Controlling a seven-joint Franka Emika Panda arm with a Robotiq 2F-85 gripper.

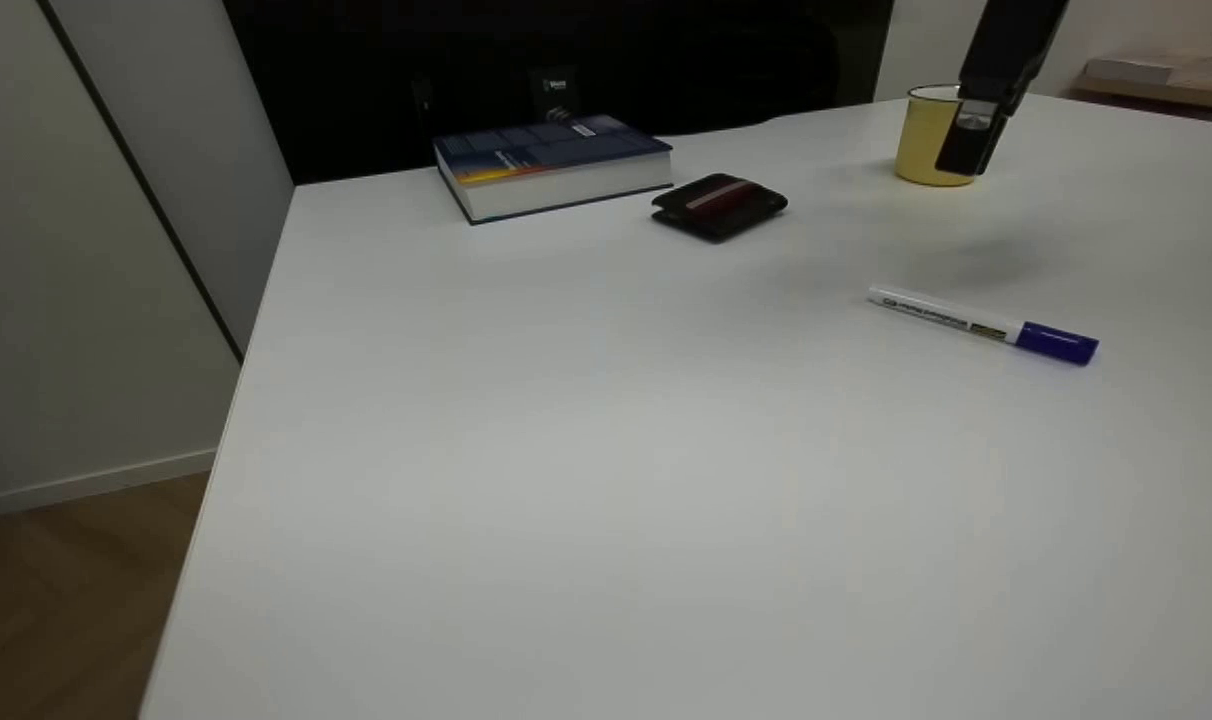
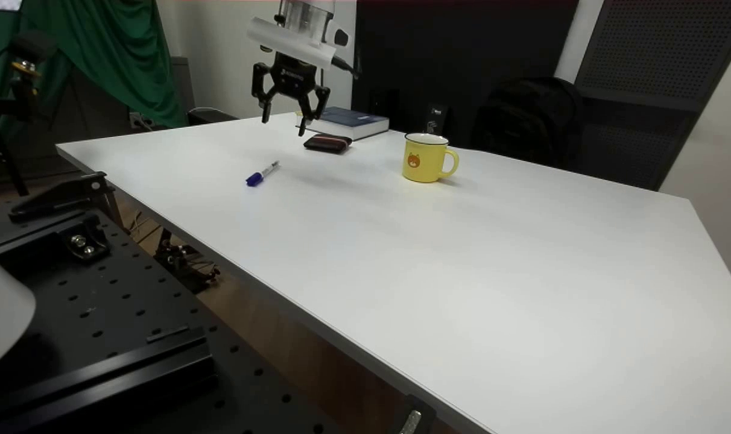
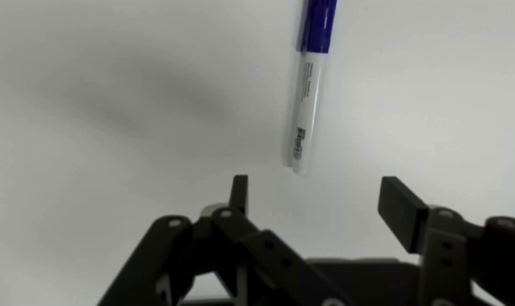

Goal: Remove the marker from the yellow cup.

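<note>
The blue-capped whiteboard marker (image 1: 966, 318) is laid flat on the white table (image 1: 606, 500), outside the yellow mug (image 2: 424, 164) and well apart from it. The mug is stood upright, an animal face printed on its side. Above the table, the Robotiq gripper (image 2: 284, 125) is held with its fingers spread wide; in the wrist view, the marker's white end is pointed toward the gap between them. A bifold wallet (image 1: 721, 207) is set near a hardcover book (image 1: 556, 150)

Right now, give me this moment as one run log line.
marker: capped, lying on table | yellow cup: upright, marker outside | jaws: open, empty, above table | wallet: near book
</note>
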